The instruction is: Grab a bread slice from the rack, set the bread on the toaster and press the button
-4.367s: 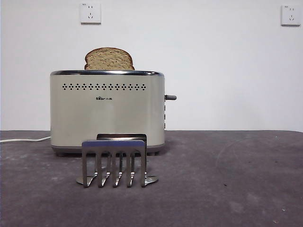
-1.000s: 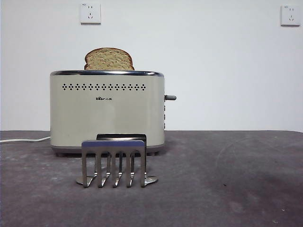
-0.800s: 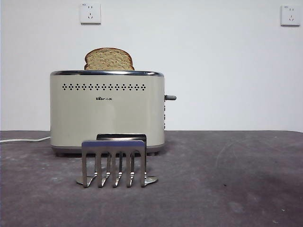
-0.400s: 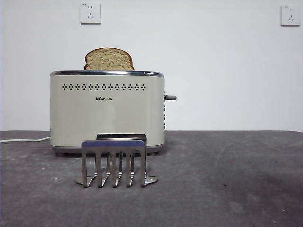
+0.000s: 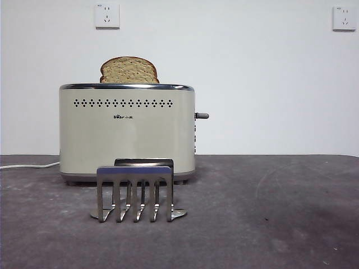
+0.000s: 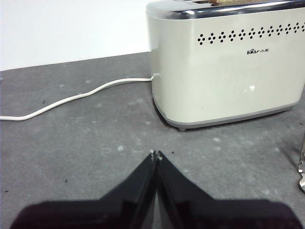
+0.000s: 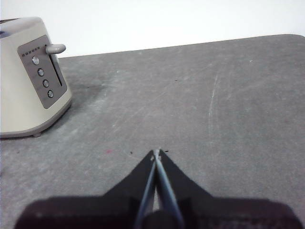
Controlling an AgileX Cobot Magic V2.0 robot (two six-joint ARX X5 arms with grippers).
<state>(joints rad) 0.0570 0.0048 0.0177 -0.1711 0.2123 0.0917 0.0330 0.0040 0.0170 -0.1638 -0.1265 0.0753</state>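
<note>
Rack (image 5: 135, 190) stood nearest the front edge of the worktop, left of centre, prongs upright, no slice in it. Just behind it, the toaster (image 5: 127, 131) sat with its long face to the front; white cord (image 6: 71, 98) ran off toward the left edge. Slice of bread (image 5: 129, 70) stood upright in the toaster's top, rounded crust showing above the chrome rim; which slot it sat in could not be told from the front view.

Left gripper (image 6: 155, 154) hung low over bare worktop near the toaster's left end, jaws pressed together, nothing between them. Right gripper (image 7: 156, 153) hung over the open right side of the worktop, well apart from the toaster, jaws likewise closed and empty.

Button (image 7: 55, 48) projected from the toaster's right narrow side, at the top of its slot, so judged not yet pressed.

Handling, as judgement: lever is a small, stiff, smooth knob, probably spring-loaded. Best pushed from above with closed jaw tips, straight down along the slot; an off-centre push could slip off. Toaster looked heavy enough to stay put. Bread is light, soft and crumbly; needs no further grip.
</note>
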